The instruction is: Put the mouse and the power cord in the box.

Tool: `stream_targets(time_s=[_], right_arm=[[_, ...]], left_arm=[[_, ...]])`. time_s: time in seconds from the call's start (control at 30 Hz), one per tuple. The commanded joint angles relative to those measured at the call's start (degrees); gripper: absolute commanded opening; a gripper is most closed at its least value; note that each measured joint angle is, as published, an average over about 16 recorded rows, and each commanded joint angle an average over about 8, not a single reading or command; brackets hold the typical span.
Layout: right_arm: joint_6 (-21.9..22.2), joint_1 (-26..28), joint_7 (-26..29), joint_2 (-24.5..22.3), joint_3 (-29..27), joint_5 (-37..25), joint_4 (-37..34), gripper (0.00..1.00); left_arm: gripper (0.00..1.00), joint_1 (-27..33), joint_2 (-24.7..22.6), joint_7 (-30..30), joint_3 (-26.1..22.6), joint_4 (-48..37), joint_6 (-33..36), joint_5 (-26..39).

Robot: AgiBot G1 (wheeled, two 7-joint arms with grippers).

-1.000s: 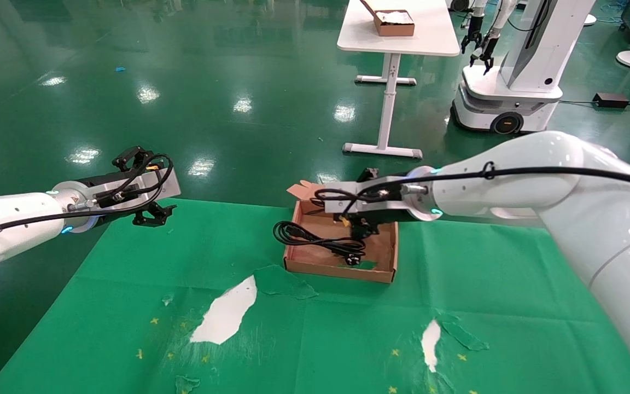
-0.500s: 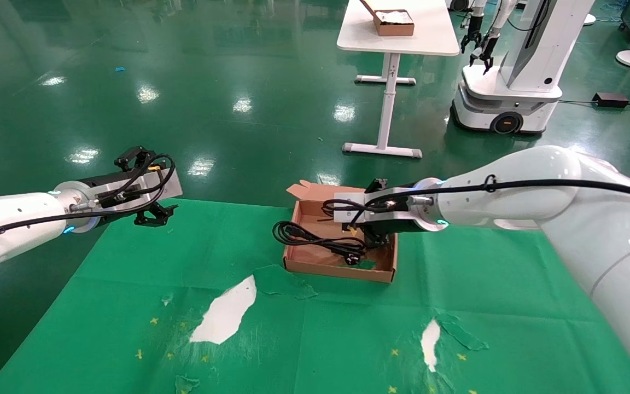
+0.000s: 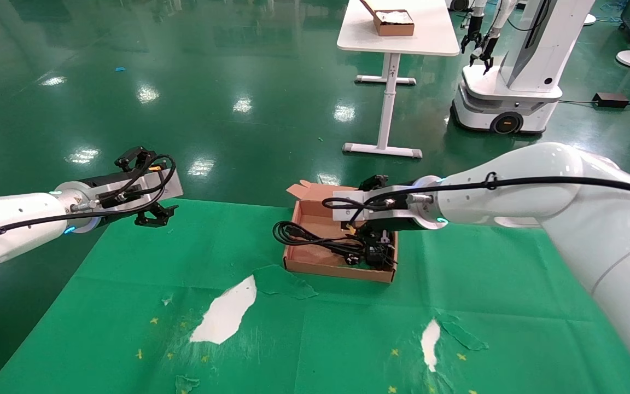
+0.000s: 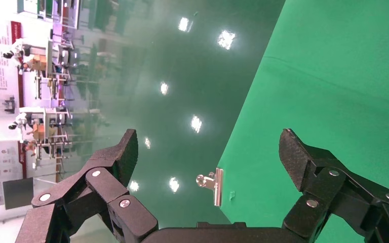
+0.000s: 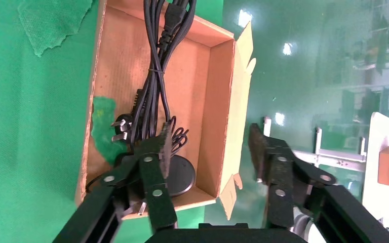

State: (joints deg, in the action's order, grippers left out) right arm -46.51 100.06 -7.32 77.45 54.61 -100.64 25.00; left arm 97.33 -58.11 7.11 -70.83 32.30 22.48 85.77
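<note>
both task items sit in the box (image 5: 218,101): mouse (image 5: 180,174) lower centre, power cord (image 5: 154,76) looping over its rim; right gripper (image 5: 210,157) fingers opening, still down by the wires; left gripper (image 3: 153,214) released, mid-left.

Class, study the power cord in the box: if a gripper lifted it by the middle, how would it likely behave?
The power cord is a tied bundle, so it would probably lift together, its loops sagging. One looped end overhangs the box wall, so it might snag or drag there. The plug end would likely dangle.
</note>
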Motion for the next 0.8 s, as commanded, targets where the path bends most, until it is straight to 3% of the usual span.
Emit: stream_targets(time_s=[0.03,0.8], right_arm=[[-0.08,-0.02,0.00,-0.04,-0.09,0.01,0.09,1.00],[-14.83,-14.54,6.82,-16.04,-14.62,22.19,18.38,1.00]], left_arm=[[1.00,0.00,-0.01,0.01,0.01,-0.01,0.00,-0.01],[1.00,0.00,0.00,0.01,0.01,-0.01,0.00,-0.01]])
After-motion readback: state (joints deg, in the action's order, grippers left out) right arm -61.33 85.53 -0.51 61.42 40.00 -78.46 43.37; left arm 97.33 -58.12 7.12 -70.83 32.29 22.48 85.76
